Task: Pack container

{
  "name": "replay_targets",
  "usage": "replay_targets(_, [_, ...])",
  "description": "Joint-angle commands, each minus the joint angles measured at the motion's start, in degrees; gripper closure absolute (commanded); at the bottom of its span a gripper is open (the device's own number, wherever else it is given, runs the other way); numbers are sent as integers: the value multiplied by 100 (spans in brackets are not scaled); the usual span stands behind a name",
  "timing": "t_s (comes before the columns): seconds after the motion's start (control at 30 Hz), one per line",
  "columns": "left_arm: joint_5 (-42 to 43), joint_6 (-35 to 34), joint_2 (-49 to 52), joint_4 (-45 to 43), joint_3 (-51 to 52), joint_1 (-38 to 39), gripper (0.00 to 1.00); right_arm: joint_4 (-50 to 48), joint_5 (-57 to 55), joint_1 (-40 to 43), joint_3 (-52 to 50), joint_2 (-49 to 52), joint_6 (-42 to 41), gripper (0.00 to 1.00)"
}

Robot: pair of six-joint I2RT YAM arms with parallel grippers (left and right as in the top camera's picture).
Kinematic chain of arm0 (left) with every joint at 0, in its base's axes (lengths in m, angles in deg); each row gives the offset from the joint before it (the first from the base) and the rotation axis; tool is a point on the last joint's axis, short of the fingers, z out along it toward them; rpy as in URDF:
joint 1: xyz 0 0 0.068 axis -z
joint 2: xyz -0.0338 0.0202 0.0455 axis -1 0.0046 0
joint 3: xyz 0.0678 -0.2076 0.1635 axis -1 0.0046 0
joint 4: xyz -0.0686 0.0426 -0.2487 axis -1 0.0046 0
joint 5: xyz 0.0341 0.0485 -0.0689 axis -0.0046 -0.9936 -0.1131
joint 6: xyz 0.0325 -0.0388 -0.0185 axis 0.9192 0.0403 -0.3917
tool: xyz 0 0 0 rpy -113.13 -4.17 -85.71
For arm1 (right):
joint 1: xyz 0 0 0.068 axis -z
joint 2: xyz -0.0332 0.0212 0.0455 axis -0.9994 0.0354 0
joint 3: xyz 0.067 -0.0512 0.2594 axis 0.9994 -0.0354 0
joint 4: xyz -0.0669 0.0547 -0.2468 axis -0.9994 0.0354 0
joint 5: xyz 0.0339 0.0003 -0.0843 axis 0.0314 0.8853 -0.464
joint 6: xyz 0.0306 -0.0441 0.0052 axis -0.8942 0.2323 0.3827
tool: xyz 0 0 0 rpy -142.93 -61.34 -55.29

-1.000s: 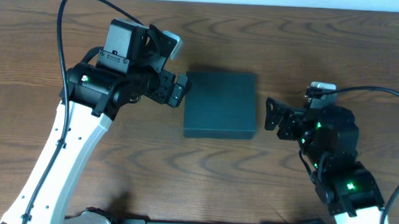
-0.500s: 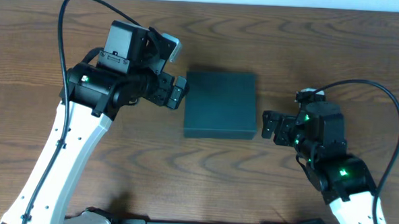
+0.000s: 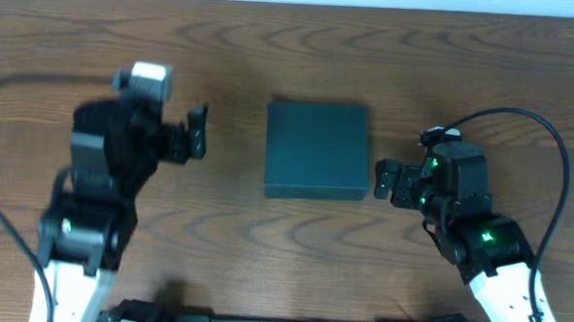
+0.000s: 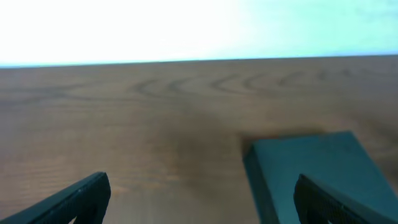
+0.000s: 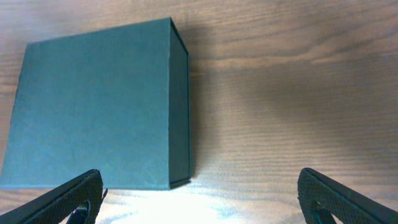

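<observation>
Container [image 3: 317, 151] sits closed, lid flat, about mid-desk [image 3: 264, 247], edges square to the overhead frame, nothing on top. Left arm comes up from the lower left edge, white link low and black wrist above it, whole arm smeared with blur in the overhead view. Left end effector [image 3: 197, 138] points right toward the container's left side but is well apart from it, with bare wood between. Left wrist view: both fingers [image 4: 87, 194] show only as dark tips at the bottom corners, spread wide and released, gripping nothing; container [image 4: 314, 171] is ahead and off to the right, with its far left corner in view. Right arm comes up from the lower right, black wrist with green LEDs lit, cable [image 3: 549, 158] looping over it. Right end effector [image 3: 382, 181] points left, just beside the container's lower right corner; can't tell from overhead whether it touches. Right wrist view: fingers [image 5: 68, 198] at the bottom corners, also spread wide, released and empty; container [image 5: 93, 102] fills the left half of that view, its right side wall visible, clear of both tips.
</observation>
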Motion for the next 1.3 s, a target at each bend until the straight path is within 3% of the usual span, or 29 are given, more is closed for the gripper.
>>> replay_targets(0.0, [192,-409,-846,-367,1064,-286,5,13,-42,46,13,7,81,1])
replay_targets(0.27, [186,-804,-3338,-634,3069,-817,4,13,-42,46,13,7,81,1])
replay_targets(0.47, [181,-841,-4535,-634,3998,-1047,4,13,-42,46,13,7,81,1])
replay_targets(0.8, [101,-1473,-5287,-931,5036,-1067,5,13,-42,46,13,7,81,1])
replay_targets(1.27, [94,-1241,-5274,-935,5036,-1062,5,13,-42,46,13,7,83,1])
